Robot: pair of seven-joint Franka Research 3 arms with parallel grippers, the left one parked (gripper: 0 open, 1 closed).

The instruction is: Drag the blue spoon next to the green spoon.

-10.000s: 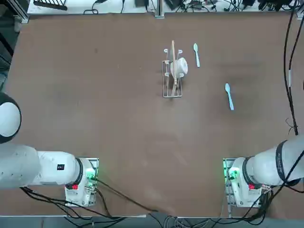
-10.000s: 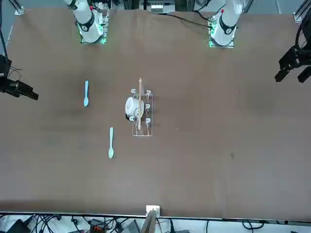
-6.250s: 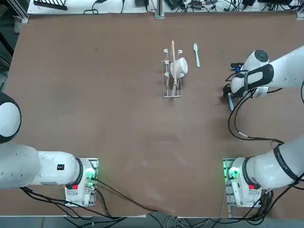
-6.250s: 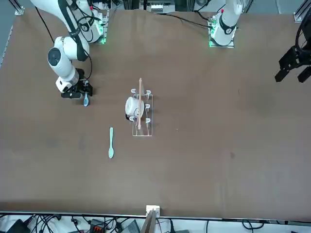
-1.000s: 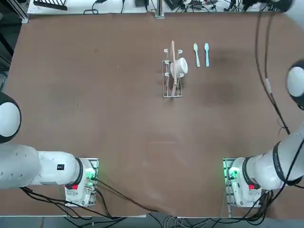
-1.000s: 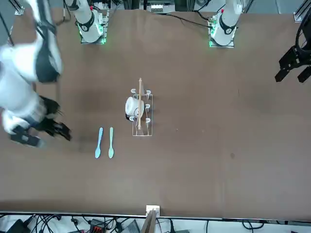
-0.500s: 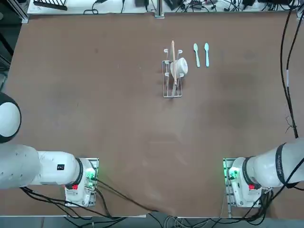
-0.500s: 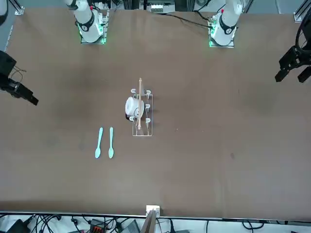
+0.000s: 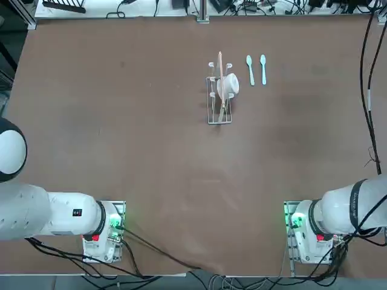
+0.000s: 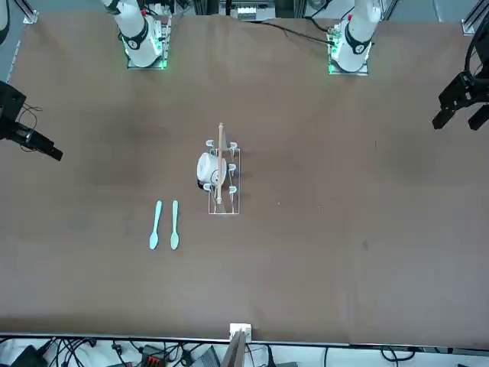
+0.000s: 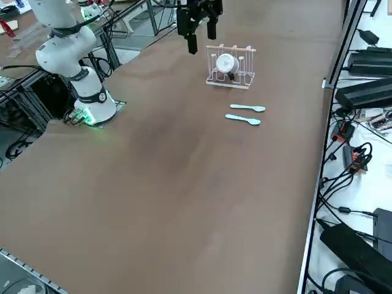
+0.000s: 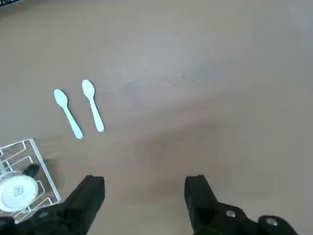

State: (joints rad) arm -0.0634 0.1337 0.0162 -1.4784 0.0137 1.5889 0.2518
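The right gripper (image 12: 144,185) hangs well above the table, back toward the robot's side and off to the right of the work area. Its two fingers are spread wide with nothing between them. Farther out, on the far half of the brown table (image 9: 121,121), the blue spoon (image 9: 263,68) lies just beside the green spoon (image 9: 250,69). The two are parallel with a narrow gap, bowls pointing away from the robot, and the blue one is on the outer side. Judged from how they lie, the drag looks complete, so the main hazard is any further contact. These are light, slim plastic spoons, and a returning finger that brushes one would likely skate it sideways or spin it out of line. A push toward the green spoon could shove both into the wire rack (image 9: 219,103) just beyond it. That rack holds a white cup (image 9: 230,84) and a wooden stick (image 9: 221,75), and a knock might tip it or shift it. A low sweep of the arm over that corner carries the same risk. As for writing, the cup shows a small dark mark on its base in the wrist view, too small to read, and no brand or label is legible on either spoon or on the rack.
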